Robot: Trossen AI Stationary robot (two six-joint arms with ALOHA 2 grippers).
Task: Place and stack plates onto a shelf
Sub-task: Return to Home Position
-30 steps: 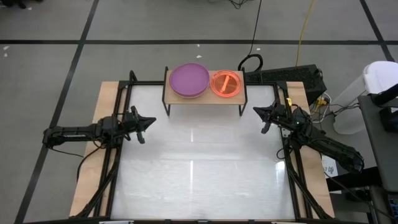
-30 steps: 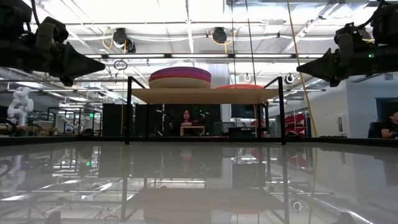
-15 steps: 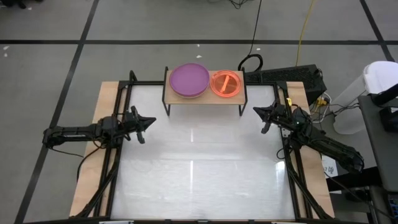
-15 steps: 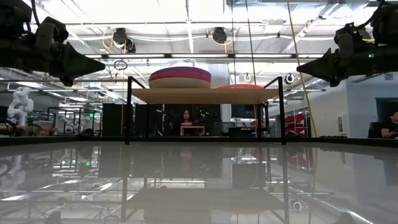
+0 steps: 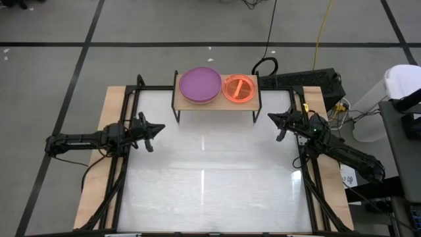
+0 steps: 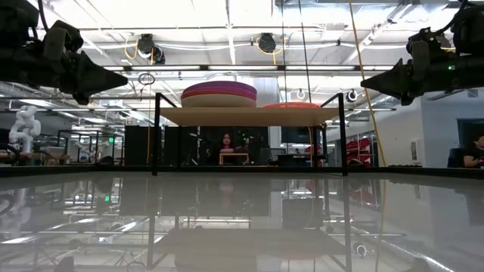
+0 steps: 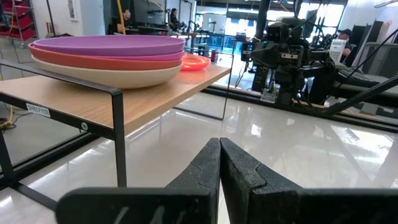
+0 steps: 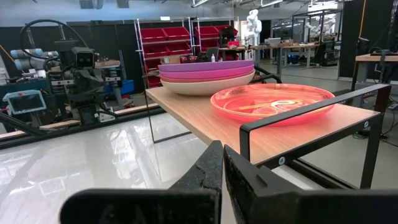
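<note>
The shelf (image 5: 216, 104), a light-wood board on thin black legs, stands at the table's far edge. On its left half sits a stack of plates (image 5: 200, 85) with a purple one on top; the left wrist view shows the stack (image 7: 109, 57) as purple over orange-red over beige. An orange plate (image 5: 239, 88) lies alone on the shelf's right half, also in the right wrist view (image 8: 271, 102). My left gripper (image 5: 158, 128) hovers shut at the table's left edge. My right gripper (image 5: 271, 118) hovers shut at the right edge. Neither holds anything.
The white tabletop (image 5: 210, 178) with its black frame spreads in front of the shelf. Cables and a black box (image 5: 309, 80) lie beyond the table's far right corner. People and lab equipment show in the room behind, in the low view.
</note>
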